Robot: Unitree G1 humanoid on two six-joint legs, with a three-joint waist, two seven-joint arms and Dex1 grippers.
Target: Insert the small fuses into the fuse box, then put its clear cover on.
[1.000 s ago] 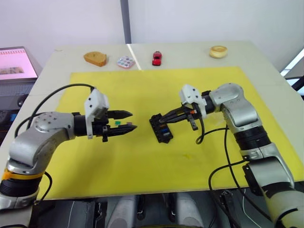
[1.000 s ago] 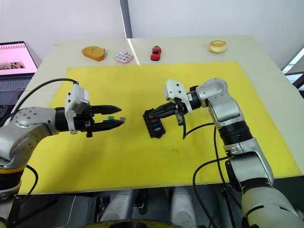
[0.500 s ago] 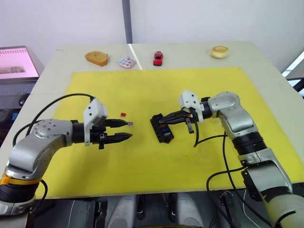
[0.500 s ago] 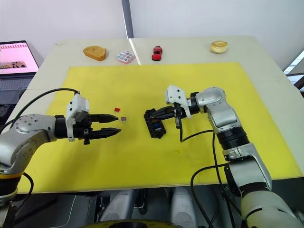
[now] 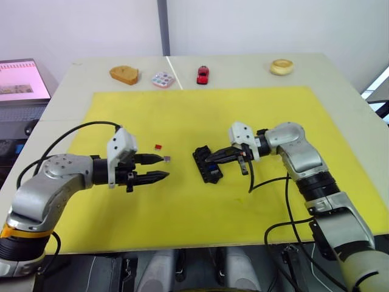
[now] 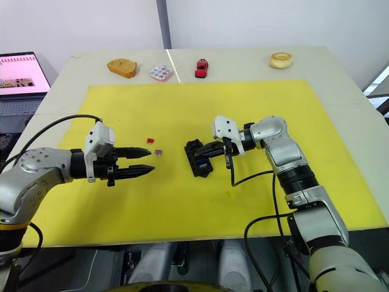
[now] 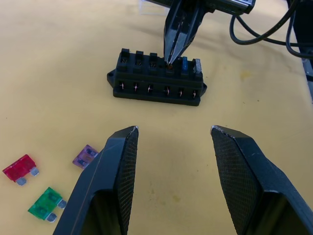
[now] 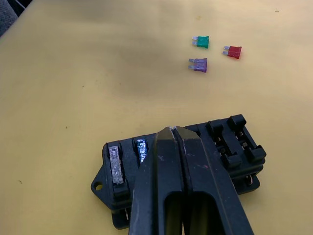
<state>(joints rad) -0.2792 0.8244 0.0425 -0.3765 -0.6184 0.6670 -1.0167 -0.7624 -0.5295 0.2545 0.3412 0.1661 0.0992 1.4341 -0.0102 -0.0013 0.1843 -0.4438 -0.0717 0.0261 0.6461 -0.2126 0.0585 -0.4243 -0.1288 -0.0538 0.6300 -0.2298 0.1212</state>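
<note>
The right gripper (image 5: 209, 160), jaws pressed together, pokes the black plastic fuse box (image 5: 206, 165) mid-frame; left gripper (image 5: 163, 168) sits part open near tiny, light, slippery fuses (image 7: 85, 155), best pinched by their flat sides.

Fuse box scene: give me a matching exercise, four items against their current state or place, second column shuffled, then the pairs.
Items
1. left tool
2. right tool
3. green fuse
4. red toy car

States
A. tips pressed together on the fuse box
B. fingers apart, holding nothing
C. on the bare table beyond the yellow mat
D. loose on the mat beside the red fuse and purple fuse

Pairs: 1-B, 2-A, 3-D, 4-C
</note>
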